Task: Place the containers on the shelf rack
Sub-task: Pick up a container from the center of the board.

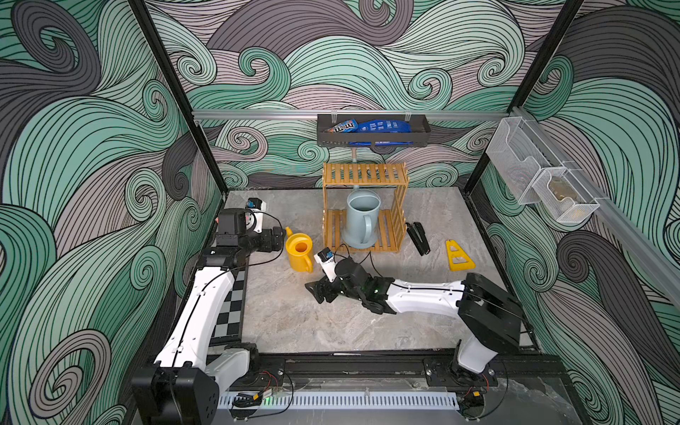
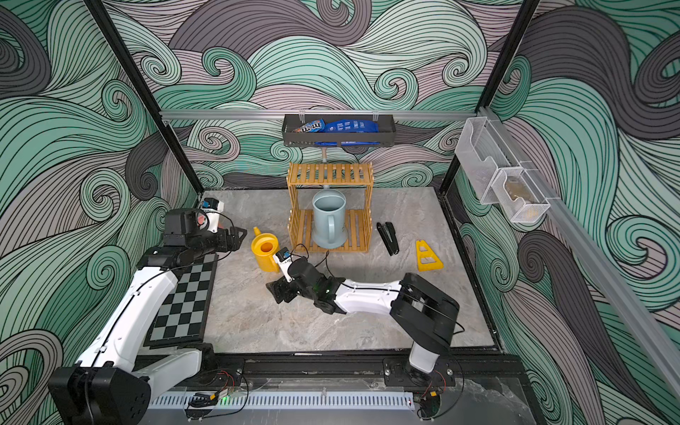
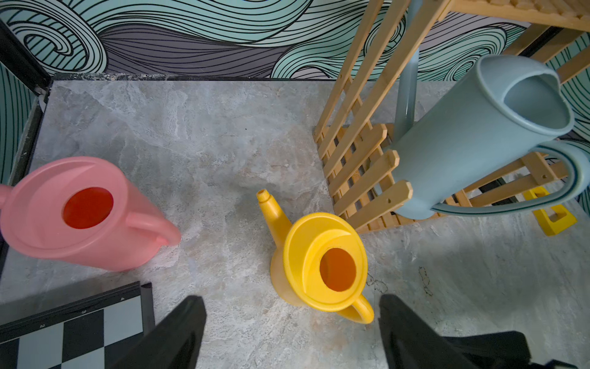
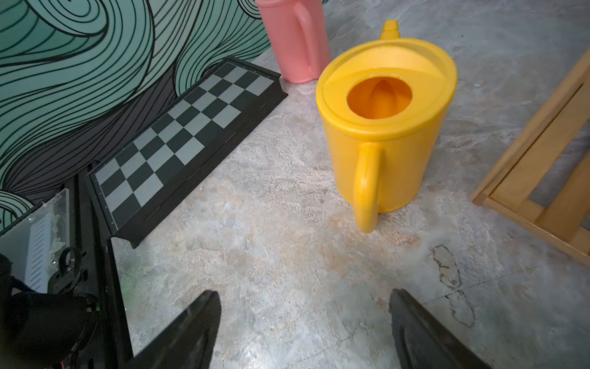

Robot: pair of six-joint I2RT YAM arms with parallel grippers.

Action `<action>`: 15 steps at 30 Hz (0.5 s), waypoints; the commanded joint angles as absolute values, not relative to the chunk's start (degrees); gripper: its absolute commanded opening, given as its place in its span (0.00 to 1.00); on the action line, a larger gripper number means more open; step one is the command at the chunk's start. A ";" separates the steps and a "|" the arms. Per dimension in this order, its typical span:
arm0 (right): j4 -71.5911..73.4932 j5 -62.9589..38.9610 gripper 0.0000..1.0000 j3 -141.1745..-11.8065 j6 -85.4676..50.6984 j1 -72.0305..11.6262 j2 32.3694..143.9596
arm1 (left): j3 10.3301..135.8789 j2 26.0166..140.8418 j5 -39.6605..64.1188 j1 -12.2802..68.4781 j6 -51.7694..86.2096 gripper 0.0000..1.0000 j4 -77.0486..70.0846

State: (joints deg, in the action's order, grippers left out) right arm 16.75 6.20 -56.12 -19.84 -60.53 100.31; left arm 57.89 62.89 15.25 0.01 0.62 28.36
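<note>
Large pale blue plastic watering can [image 1: 362, 217] already upright on lower tier of golden-brown slatted wooden shelf rack [image 1: 364, 173]. Small yellow plastic watering can [image 1: 300, 252] on bench [image 1: 294, 323] just beside rack's front corner; pink plastic one [image 3: 79, 211] well apart from rack, beyond yellow. Left fingers [image 3: 178, 329] & right fingers [image 4: 191, 326] both spread wide, holding nothing, both near yellow can. Risks, IMO: arms clash over same can; off-centre pinch on loop handle [image 4: 367, 185] tips it; carried can clips rack or bumps blue one, which hogs lower tier.

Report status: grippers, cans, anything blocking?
Left gripper and right gripper open, empty. Blue can on rack lower shelf; yellow can, pink can on tabletop. Nothing blocking rack front.
</note>
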 commanded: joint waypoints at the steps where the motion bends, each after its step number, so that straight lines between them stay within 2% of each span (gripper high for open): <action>1: 15.74 8.51 0.85 -60.89 -21.20 -60.74 104.68 | 58.51 61.82 14.02 -0.44 0.00 0.90 28.20; 6: 14.83 10.39 0.80 -66.29 -20.43 -60.62 110.28 | 59.22 61.79 13.61 -0.35 0.00 0.90 29.06; 15: 16.90 12.42 0.73 -68.45 -20.85 -59.73 113.51 | 59.61 61.57 12.93 0.00 0.18 0.91 29.25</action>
